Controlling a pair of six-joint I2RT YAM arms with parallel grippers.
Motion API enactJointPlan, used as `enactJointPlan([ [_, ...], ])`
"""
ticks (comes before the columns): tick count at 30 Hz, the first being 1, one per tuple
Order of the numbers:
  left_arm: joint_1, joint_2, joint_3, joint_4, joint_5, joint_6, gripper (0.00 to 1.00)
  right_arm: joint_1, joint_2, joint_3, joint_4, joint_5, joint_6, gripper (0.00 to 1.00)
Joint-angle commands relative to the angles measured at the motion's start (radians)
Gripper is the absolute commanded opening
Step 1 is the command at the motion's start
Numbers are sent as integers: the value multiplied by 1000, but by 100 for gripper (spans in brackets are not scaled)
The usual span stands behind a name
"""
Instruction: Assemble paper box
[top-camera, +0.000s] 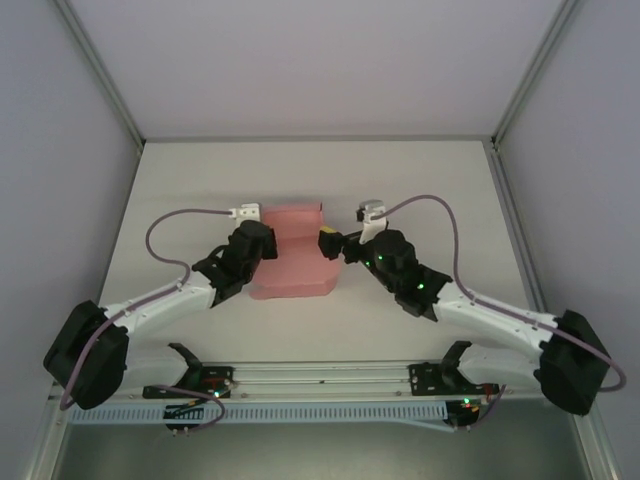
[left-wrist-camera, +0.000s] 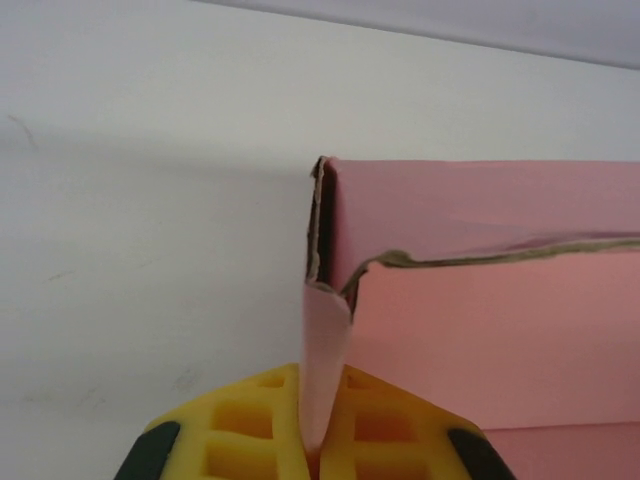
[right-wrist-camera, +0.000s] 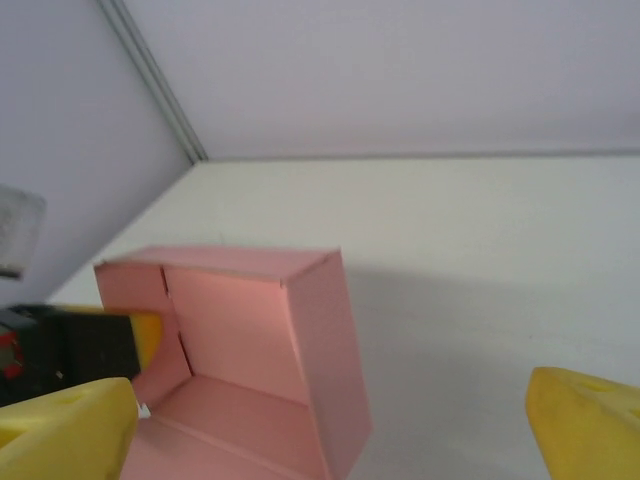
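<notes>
Paper box (top-camera: 290, 255) sits mid-table (top-camera: 200, 180), half folded with its back wall standing up. The left gripper (left-wrist-camera: 312, 445) is pinched tight on a thin flap at the box's left corner. The right gripper (top-camera: 338, 243) is spread wide open just beside the box's right side, holding nothing.

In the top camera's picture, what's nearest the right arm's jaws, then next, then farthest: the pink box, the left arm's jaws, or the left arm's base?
From the right gripper, jaws open:
1. paper box, just left of it.
2. left gripper, jaws shut on the box's left side.
3. left arm's base, near-left corner.
</notes>
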Motion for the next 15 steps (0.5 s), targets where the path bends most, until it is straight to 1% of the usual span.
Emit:
enactJointPlan([
  [1,4,-21,32,20,41,172,0,-2,-120,-52,-59,150,82,100],
  [3,8,-15,63,-3,85,270,0,-4,-208,-77,-125,241,138,100],
  [4,19,-13,76,-12,154,342,0,-6,-248,-87,-163,277,167,100],
  [6,25,-7,125,-68,254,486,0,-13,-332,-106,-239,316,208,100],
  [8,28,15,192,-179,374,648,0,-20,-402,-117,-321,342,267,100],
  [12,11,135,406,-500,600,849,0,-40,-495,-136,-471,368,353,100],
  [13,-4,167,441,-551,603,902,0,-44,-504,-145,-492,370,361,100],
  [15,-27,224,494,-599,554,993,0,-57,-509,-148,-529,369,377,100],
])
